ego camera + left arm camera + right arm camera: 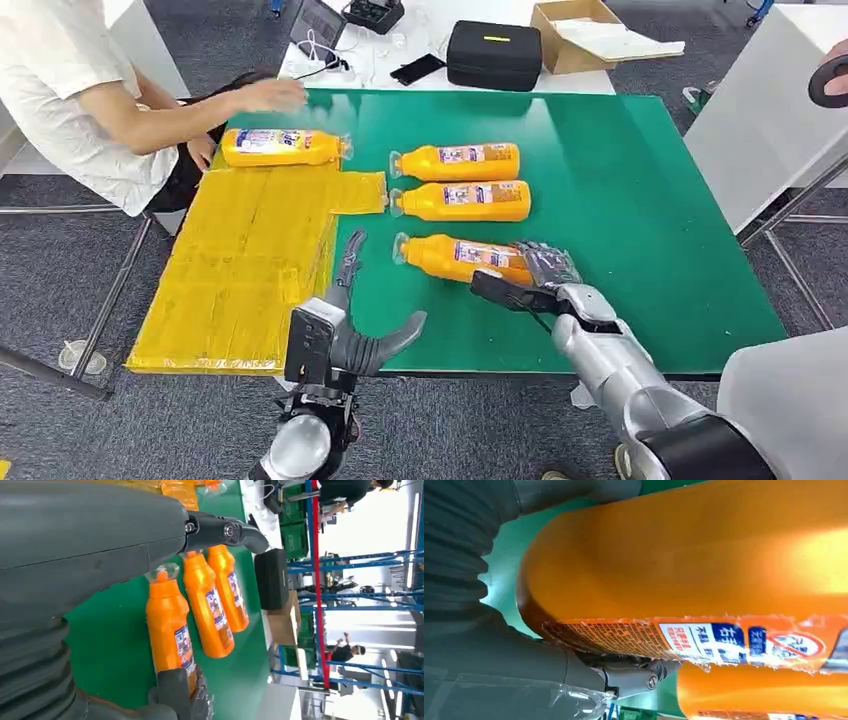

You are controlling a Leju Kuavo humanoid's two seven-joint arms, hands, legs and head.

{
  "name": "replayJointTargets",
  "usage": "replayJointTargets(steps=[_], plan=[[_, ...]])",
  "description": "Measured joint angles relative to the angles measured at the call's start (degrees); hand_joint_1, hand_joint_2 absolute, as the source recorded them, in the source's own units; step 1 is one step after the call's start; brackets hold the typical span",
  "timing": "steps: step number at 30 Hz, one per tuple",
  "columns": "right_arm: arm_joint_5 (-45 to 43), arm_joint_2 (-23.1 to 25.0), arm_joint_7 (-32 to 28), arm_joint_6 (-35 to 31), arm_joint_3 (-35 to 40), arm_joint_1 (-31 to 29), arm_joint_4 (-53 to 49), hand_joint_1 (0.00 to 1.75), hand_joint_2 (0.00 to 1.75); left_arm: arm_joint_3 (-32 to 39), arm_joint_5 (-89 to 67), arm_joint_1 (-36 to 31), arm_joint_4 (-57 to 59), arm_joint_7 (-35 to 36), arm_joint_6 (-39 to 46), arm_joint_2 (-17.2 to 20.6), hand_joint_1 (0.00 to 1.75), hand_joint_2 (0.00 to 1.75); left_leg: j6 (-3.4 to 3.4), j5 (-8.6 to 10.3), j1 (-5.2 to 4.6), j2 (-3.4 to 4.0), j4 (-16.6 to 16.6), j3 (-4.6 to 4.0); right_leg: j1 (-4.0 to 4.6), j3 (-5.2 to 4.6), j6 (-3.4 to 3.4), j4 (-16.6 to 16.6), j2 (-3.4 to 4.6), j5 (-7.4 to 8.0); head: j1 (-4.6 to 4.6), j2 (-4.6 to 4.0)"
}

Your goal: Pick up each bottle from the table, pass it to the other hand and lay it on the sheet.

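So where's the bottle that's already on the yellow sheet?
In the head view, the bottle lies at the far end of the yellow sheet, beside a person's hand.

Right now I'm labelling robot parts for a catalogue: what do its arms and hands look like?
Both arms are silver metal tubes with rounded joints. The left hand has a black boxy back, a thick grey thumb and darker slim fingers. The right hand is dark grey. A grey ribbed cover sits at the wrist.

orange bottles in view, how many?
4. One lies on the yellow sheet by a person's hand: bottle. Three lie on the green table: far, middle, nearest under the right hand.
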Motion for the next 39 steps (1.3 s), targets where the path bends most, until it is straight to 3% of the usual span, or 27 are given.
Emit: replayJointTargets(steps=[15,23,27,31,39], plan=[[-2.36,-0.44,-5.80,-1.38,-3.37,0.05,1.60,1.75,1.75,-0.77,0.81,-0.57,0.00,-0.88,0.33,-0.02,0.00,1.75,0.02,-0.02,0.01,0.04,0.00,0.11,0.02,0.12,0.01,-0.01,0.02,0.01,-0.02,0.00],[-15.70,1.05,-20.27,-2.01,-9.03,3.09,0.92,1.75,1.75,-0.74,1.10,-0.51,-0.02,-4.29,3.50,0.00,0.00,1.75,0.02,-0.07,0.00,0.05,0.00,0.06,0.02,0.11,0.01,0.00,0.03,0.01,-0.02,0.00],[-24.42,3.17,-27.98,-2.23,-12.48,8.23,-4.66,1.75,1.75,-0.63,8.14,0.90,-0.74,-4.05,0.64,0.35,0.00,1.75,0.00,-0.07,0.07,0.03,-0.01,-0.05,0.08,0.04,-0.01,0.03,0.02,-0.01,-0.02,0.02],[-31.86,5.05,-28.44,-2.67,-14.31,14.39,-14.41,1.75,1.75,0.19,14.38,4.15,-1.25,-2.71,-5.01,1.55,0.00,1.75,-0.02,-0.06,0.09,0.01,-0.01,-0.36,0.11,-0.27,-0.02,0.04,0.00,-0.02,0.00,0.00],[-36.39,7.10,-29.33,-6.49,-16.55,20.95,-26.54,1.75,1.75,2.69,16.24,8.15,-2.64,-1.77,-6.16,3.43,0.00,1.75,-0.02,-0.09,0.06,0.03,-0.01,-0.54,0.02,-0.45,-0.01,0.03,0.01,-0.03,0.00,0.00]])
